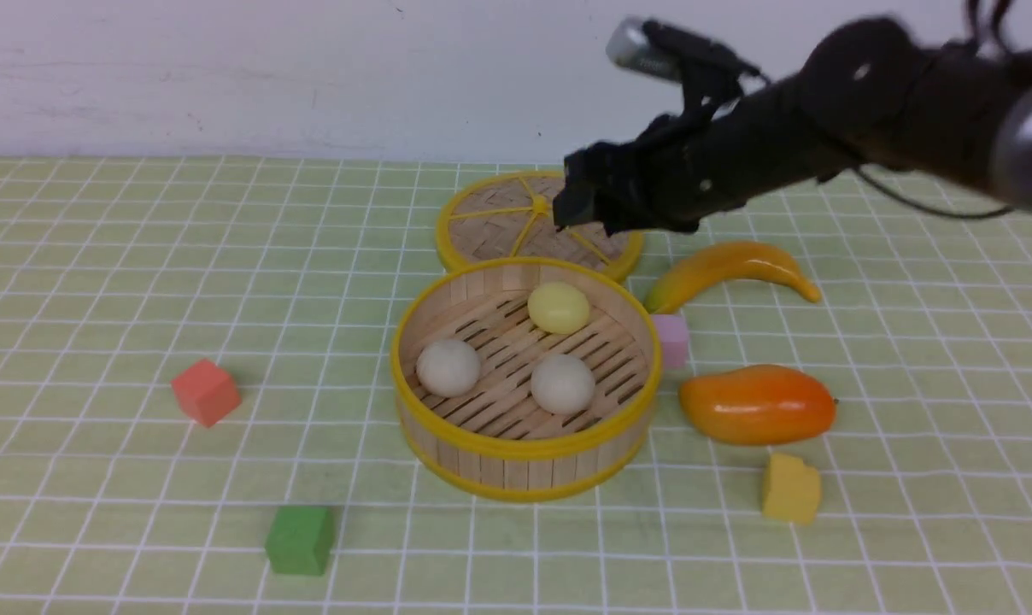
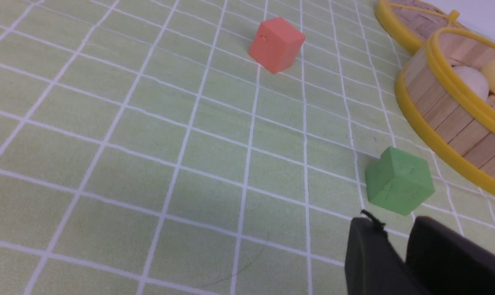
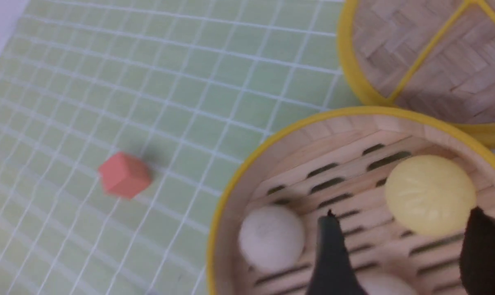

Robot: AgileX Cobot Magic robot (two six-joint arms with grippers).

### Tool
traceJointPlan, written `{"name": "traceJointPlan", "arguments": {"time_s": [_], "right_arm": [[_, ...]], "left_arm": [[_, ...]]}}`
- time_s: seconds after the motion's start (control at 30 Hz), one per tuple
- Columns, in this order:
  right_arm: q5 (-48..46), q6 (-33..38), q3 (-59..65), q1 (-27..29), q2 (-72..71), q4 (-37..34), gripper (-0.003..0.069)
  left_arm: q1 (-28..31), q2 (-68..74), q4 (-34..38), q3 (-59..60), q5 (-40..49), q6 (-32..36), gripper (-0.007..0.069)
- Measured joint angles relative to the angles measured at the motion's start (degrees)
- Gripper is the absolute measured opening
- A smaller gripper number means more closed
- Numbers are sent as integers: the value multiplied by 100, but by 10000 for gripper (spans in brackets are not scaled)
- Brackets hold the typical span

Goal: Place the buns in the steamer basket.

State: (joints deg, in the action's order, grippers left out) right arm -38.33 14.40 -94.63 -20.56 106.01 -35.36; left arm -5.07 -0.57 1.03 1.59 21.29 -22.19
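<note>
The steamer basket (image 1: 524,453) stands mid-table with three buns on its slatted floor: a pale yellow bun (image 1: 559,307) at the far side and two off-white buns (image 1: 448,367) (image 1: 562,383) nearer me. My right gripper (image 1: 577,205) hovers above the basket's far rim. In the right wrist view the right gripper (image 3: 403,217) is open wide, and the yellow bun (image 3: 430,194) lies free on the slats below it. My left gripper (image 2: 395,229) shows only in the left wrist view, low over the cloth beside a green cube (image 2: 399,180). Its fingers are slightly apart and hold nothing.
The woven lid (image 1: 490,218) lies flat behind the basket. A banana (image 1: 730,266), a pink cube (image 1: 673,339), a mango (image 1: 757,403) and a yellow cube (image 1: 791,489) sit to the right. A red cube (image 1: 206,391) and the green cube (image 1: 300,538) sit to the left.
</note>
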Motion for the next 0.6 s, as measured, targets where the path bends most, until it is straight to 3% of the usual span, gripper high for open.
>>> {"name": "traceJointPlan", "arguments": {"time_s": [0.17, 0.23, 0.3, 0.43, 0.47, 0.5, 0.6], "right_arm": [[-1129, -627, 0, 0, -1179, 1224, 397], [-1856, -1127, 0, 0, -1885, 2104, 354], [-2235, -1344, 29, 0, -2196, 2492, 322], [-2790, -2006, 714, 0, -3352, 3167, 155], [-2803, -2006, 714, 0, -3401, 3184, 155], [-2905, -2211, 1108, 0, -3819, 3297, 87], [-3052, -2303, 1484, 0, -4335, 3321, 22]], "left_arm": [[0, 0, 0, 0, 0, 0, 142], [0, 0, 0, 0, 0, 0, 142], [0, 0, 0, 0, 0, 0, 142], [0, 0, 0, 0, 0, 0, 142], [0, 0, 0, 0, 0, 0, 142], [0, 0, 0, 0, 0, 0, 142], [0, 0, 0, 0, 0, 0, 142]]}}
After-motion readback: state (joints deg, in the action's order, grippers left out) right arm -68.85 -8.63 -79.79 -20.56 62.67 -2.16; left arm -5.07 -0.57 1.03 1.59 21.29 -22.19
